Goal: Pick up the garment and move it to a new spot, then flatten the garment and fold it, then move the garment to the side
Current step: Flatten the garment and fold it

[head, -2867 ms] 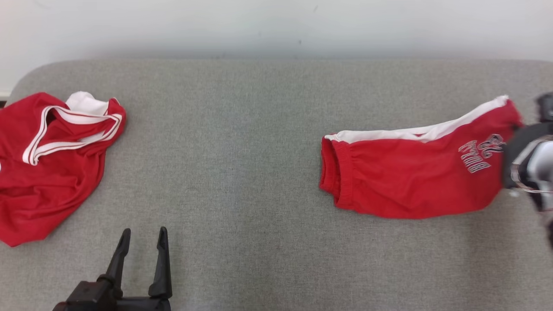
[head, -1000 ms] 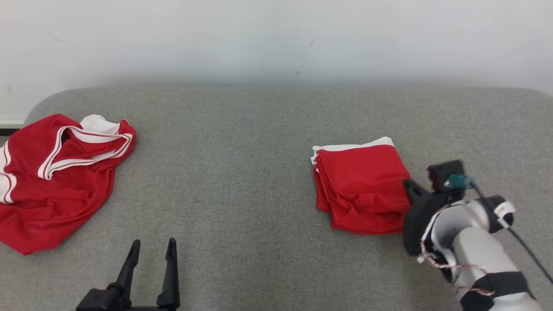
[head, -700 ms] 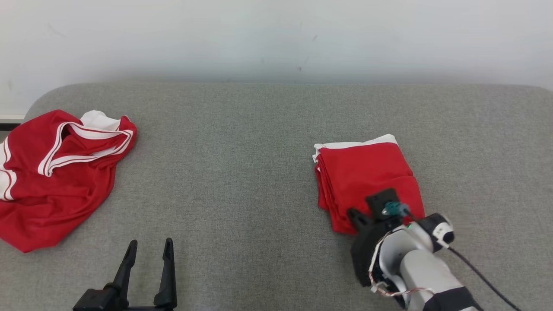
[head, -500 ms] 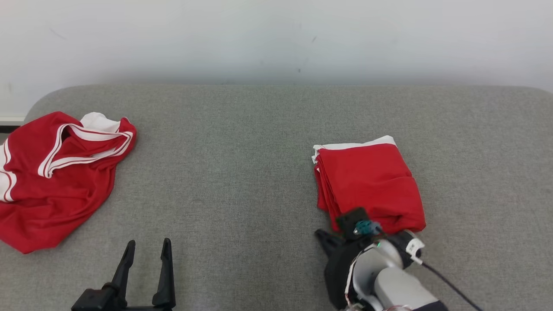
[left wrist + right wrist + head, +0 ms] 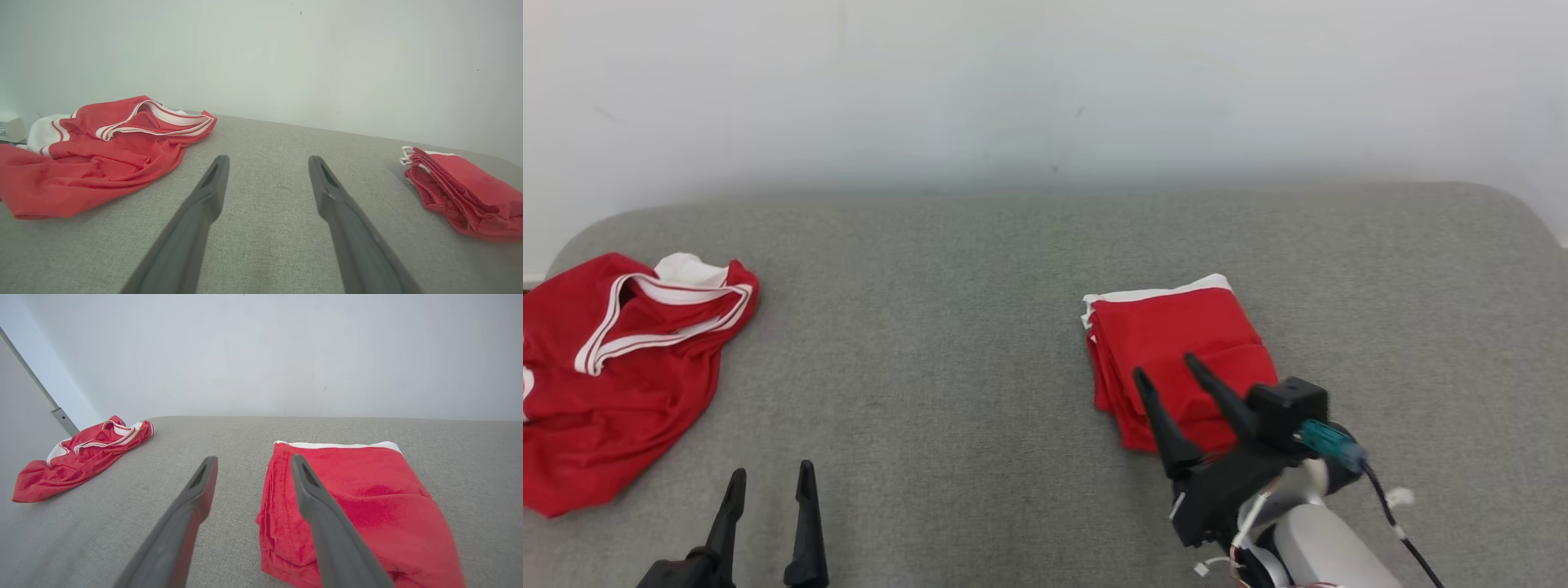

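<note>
On the grey fabric surface (image 5: 947,310), the folded garment (image 5: 1176,327) sits as a neat red stack with a white strip along its far side. Right gripper (image 5: 1166,367) is over the garment's near edge, fingers spread apart, gripping nothing. Left gripper (image 5: 772,469) is well off to the garment's left, also wide open and empty. Further left of the garment lies a crumpled red jersey (image 5: 621,367). Behind the garment stands a plain pale wall (image 5: 1013,90).
</note>
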Tool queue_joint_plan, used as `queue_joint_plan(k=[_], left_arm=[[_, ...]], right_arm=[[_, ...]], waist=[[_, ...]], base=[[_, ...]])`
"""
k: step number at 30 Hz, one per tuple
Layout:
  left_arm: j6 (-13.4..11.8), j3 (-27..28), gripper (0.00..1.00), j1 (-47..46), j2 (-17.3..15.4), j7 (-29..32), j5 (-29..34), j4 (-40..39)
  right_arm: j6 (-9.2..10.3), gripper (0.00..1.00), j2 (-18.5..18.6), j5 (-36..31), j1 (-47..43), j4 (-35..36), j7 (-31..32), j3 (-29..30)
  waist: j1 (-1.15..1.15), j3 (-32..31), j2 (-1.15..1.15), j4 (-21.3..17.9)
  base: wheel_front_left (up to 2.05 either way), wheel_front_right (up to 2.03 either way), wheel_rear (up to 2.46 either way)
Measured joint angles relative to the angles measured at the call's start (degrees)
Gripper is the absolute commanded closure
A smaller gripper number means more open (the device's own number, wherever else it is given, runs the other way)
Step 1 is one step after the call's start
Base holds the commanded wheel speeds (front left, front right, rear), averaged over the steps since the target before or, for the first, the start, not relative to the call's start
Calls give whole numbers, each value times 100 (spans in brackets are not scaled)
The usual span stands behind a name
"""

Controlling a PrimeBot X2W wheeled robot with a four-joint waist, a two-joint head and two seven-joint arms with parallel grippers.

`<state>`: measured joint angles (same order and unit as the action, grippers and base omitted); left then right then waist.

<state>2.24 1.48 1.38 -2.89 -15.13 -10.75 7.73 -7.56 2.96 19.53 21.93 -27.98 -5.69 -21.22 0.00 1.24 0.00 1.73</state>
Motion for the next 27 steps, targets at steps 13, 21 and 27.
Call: queue_joint_plan(k=[13, 21, 27], left_arm=[[-31, 66, 0, -214, 3, 0, -40, 73], [-29, 52, 0, -366, 1, 1, -104, 300], [-37, 59, 0, -306, 3, 1, -100, 426]], right_arm=[[0, 0, 281, -699, -818, 813, -435, 1414], [0, 0, 532, -276, -980, 612, -500, 1469], [0, 0, 743, -308, -1047, 335, -626, 1325]], waist=[[0, -211, 0, -464], [0, -313, 0, -622], [0, -395, 0, -671]], base=[[0, 0, 0], [0, 0, 0], [0, 0, 0]])
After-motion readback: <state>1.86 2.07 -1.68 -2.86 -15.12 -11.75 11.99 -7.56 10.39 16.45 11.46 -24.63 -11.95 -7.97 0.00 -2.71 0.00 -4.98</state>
